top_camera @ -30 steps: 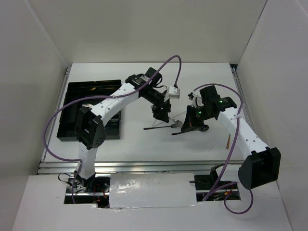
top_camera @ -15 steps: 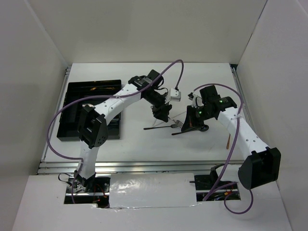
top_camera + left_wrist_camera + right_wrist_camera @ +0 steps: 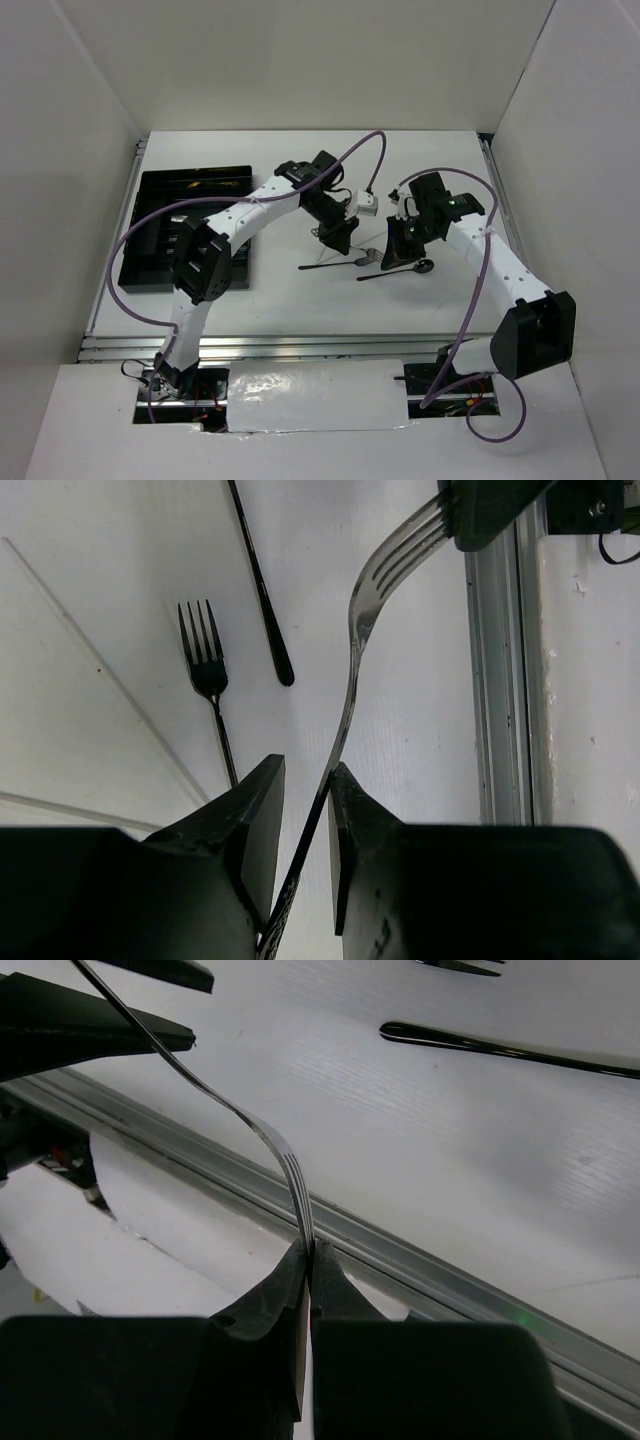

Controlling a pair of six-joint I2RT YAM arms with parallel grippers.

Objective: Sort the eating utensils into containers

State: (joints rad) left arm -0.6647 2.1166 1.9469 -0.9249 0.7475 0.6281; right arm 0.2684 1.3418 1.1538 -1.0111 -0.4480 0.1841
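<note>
A silver fork hangs in the air between my two grippers above the table's middle. My right gripper is shut on its tines. My left gripper has its jaws either side of the fork's handle with a gap showing; the handle rests against the right finger. In the top view the left gripper and the right gripper face each other. A black fork and a black spoon lie on the table below. The black tray stands at the left.
The tray holds several utensils, partly hidden by the left arm. A metal rail runs along the table's edge. White walls close in the table at the back and both sides. Purple cables arch over both arms.
The left arm has swung its elbow to the right and its gripper has stayed at the fork's handle. The right gripper has stayed almost in place with the fork.
</note>
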